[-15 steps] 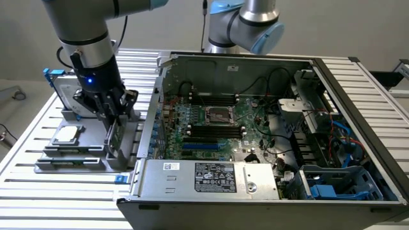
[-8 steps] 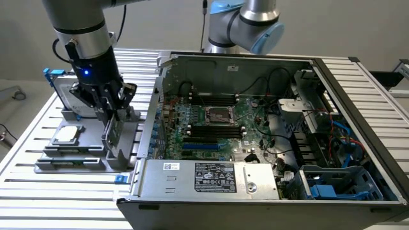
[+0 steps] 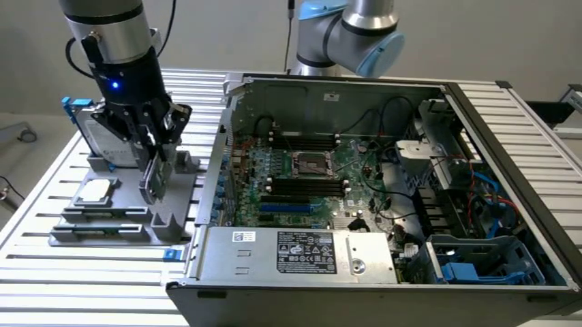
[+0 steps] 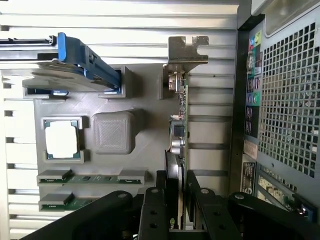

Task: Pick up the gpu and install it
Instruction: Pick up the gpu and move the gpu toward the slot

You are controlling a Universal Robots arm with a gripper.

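The gpu is a thin green card standing on edge over the grey holder tray at the exterior view's left. My gripper comes down on it from above and is shut on it. In the wrist view the gpu is edge-on, its silver end bracket at the far end, and my gripper clamps the near end between two black fingers. Whether the card's lower edge still sits in the tray I cannot tell.
On the tray are a silver hard drive with a blue frame, a processor chip and memory sticks. The open computer case with its motherboard lies at the exterior view's right; its perforated rear panel is close beside the card.
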